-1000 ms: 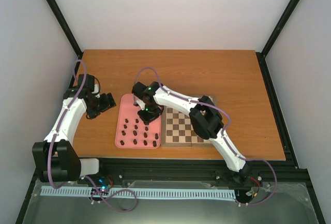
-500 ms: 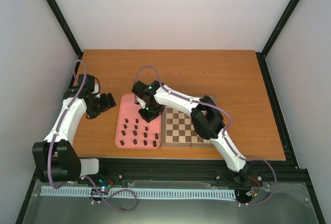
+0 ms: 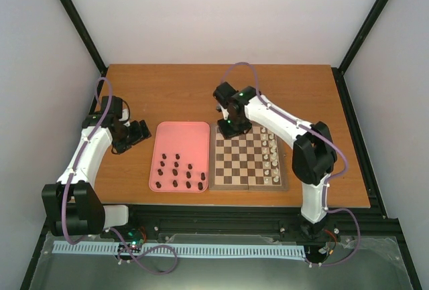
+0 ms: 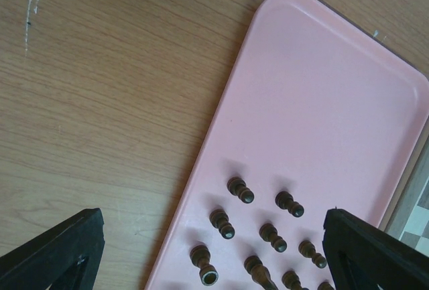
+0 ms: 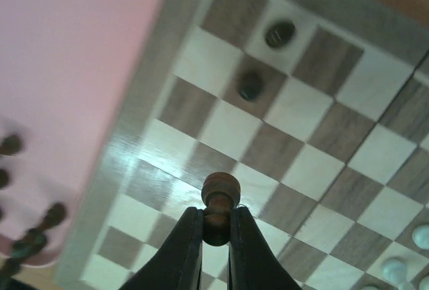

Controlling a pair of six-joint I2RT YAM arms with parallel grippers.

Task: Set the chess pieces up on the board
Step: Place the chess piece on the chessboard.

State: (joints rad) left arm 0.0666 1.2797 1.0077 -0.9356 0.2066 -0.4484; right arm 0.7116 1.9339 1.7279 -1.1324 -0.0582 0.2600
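Right claw (image 3: 228, 126) is out over the far left corner of the board (image 3: 214, 169), pinched narrow on one dark piece (image 5: 220, 195). The wrist view shows it plainly: both fingertips (image 5: 191, 236) squeeze the round head and the wider base pokes out past them, above the squares near the board's left border. Whether its base touches the wood cannot be told.

Beyond it, two dark pieces (image 5: 279, 33) stand on the board on neighbouring squares close to that far left corner. Along the board's right side the white pieces (image 3: 273, 158) are lined up in their rows.

The pink tray (image 3: 181, 139) lies just beside the board on its left. The remaining dark pieces (image 3: 177, 171) are clustered in the tray's near half, while its far half is bare pink. In the left wrist view several of them stand upright in loose rows, and one at the bottom edge looks tilted.

Left claw (image 3: 137, 132) sits over the tabletop (image 3: 301, 96) just left of the tray. Its fingers (image 4: 57, 250) are spread wide with nothing between them, framing the tray's edge and the wood grain below.
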